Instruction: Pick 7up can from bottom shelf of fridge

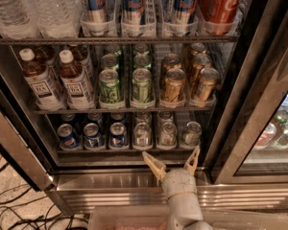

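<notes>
The pale two-finger gripper [172, 155] hovers before the stainless-steel fridge's [134, 185] dark wire bottom shelf [105, 152], fingers spread wide; the silvery aluminium 7up can [191, 134] stands at its one o'clock.

The gripper [172, 153] is in front of the bottom shelf [105, 153] of the fridge [245, 128], near its right half. On that shelf, six cans [117, 134] stand side by side. The 7up can [191, 133] is the last one on the right, just behind the gripper.
</notes>
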